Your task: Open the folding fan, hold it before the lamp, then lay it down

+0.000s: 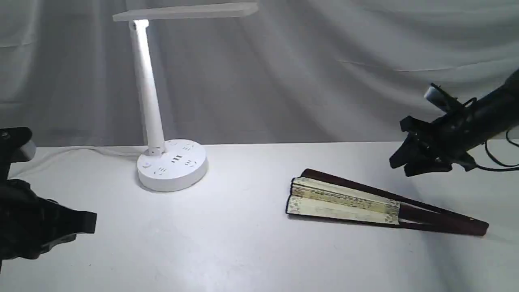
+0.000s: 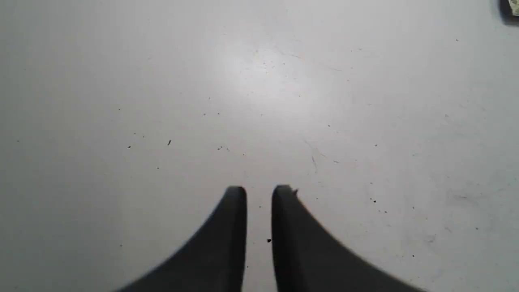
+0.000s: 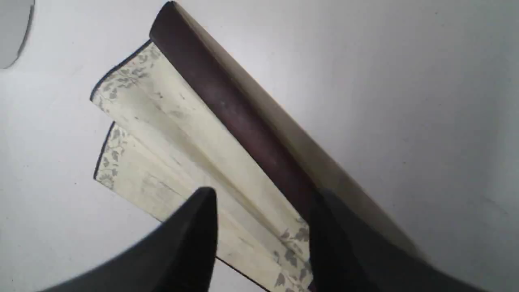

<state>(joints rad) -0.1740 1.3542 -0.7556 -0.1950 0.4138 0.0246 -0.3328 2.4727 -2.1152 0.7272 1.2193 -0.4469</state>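
Folding fan (image 1: pixel 365 205) lies flat on the white surface (image 1: pixel 243 251), to the right of the lamp (image 1: pixel 172 166) and well apart from it. It is nearly folded up, with only a couple of cream pleats fanned out between the dark maroon guards. Its leaf end points toward the lamp and its narrow rib end points away to the right.

My right tool (image 1: pixel 401 166) hangs in the air above the fan's rib end and does not touch it. From the right wrist camera I see the fingers of that tool (image 3: pixel 263 198) spread apart, with the fan (image 3: pixel 182 134) below them: one guard, the pleats and the leaf-patterned border. Nothing is between them.

My left tool (image 1: pixel 83 225) is held up high at the left edge, over bare surface. On its wrist camera the tool (image 2: pixel 259 194) shows a thin slit between the fingers, and it holds nothing. A corner of the fan (image 2: pixel 511 7) just shows at the frame's edge.

The lamp stands upright on its round base, with the top of its post brightly lit under the flat head.
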